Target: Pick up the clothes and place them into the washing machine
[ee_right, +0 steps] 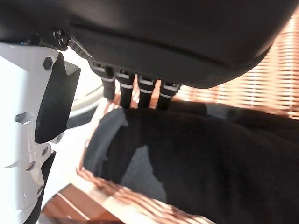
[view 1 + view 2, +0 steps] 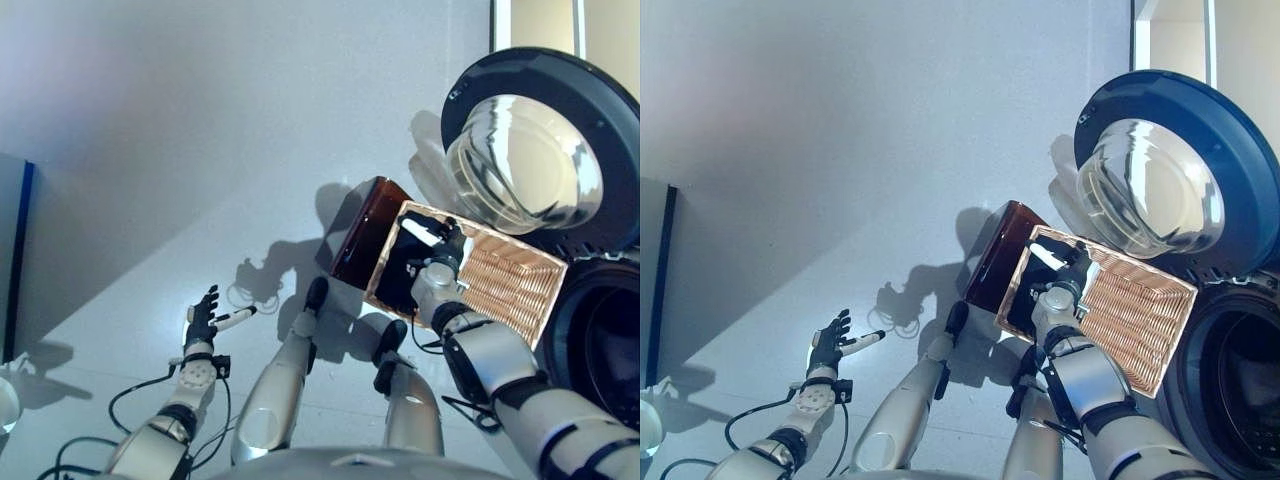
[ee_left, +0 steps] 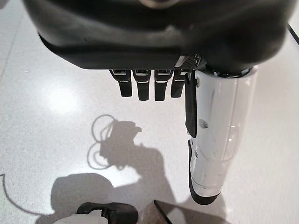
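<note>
A black garment [image 2: 403, 278] lies in the near end of the shallow wicker basket [image 2: 515, 285], which rests on a low dark brown box [image 2: 362, 235] beside the washing machine. My right hand [image 2: 443, 258] hovers just over the garment with its fingers [image 1: 140, 88] straight, pointing down at the black cloth [image 1: 210, 163], and its white-covered thumb [image 1: 23, 116] held apart. I cannot tell whether the fingertips touch the cloth. My left hand [image 2: 205, 318] is open and empty over the floor at the lower left, and it also shows in the left wrist view [image 3: 149, 84].
The washing machine's round door [image 2: 540, 150] stands open above the basket. The dark drum opening [image 2: 605, 330] is at the right edge, just past the basket. A dark upright panel [image 2: 15, 260] stands at the far left. Pale floor lies between.
</note>
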